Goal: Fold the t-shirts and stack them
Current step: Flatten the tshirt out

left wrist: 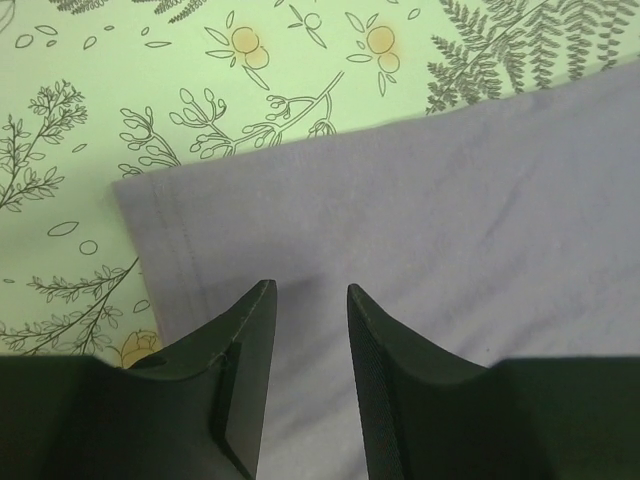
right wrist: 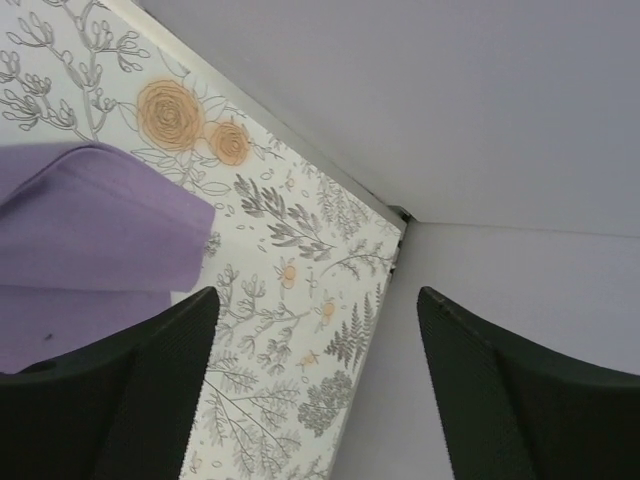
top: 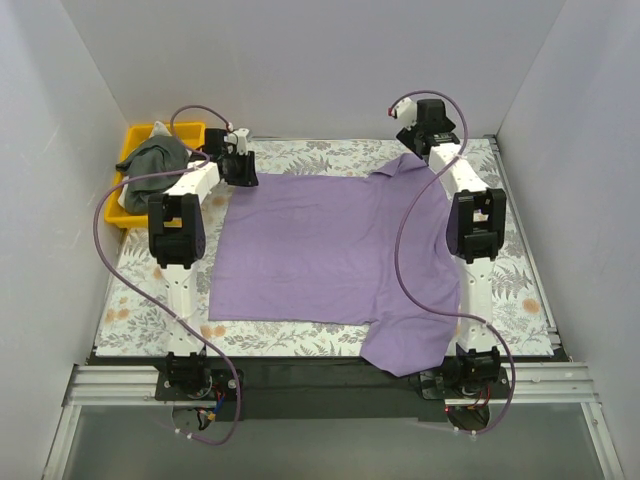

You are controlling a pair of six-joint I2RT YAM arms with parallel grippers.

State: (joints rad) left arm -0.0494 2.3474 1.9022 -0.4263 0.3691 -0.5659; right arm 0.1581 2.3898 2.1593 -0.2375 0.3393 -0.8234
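Note:
A lilac-purple t-shirt (top: 330, 250) lies spread flat over the middle of the table. One sleeve end hangs over the near edge at the right. My left gripper (top: 240, 172) sits low over its far left corner. In the left wrist view its jaws (left wrist: 310, 288) stand narrowly open above the flat lilac cloth (left wrist: 450, 200), close to the hemmed edge, with nothing pinched between them. My right gripper (top: 420, 125) hovers at the far right by the shirt's other far corner. It is wide open (right wrist: 315, 292) and empty, and the lilac cloth (right wrist: 80, 220) lies to its left. A dark grey-green t-shirt (top: 155, 160) is bunched in the yellow tray.
The yellow tray (top: 135, 135) stands at the far left corner of the floral table cover (top: 130, 290). White walls (right wrist: 450, 100) close in the table on the left, back and right. Purple cables loop from both arms.

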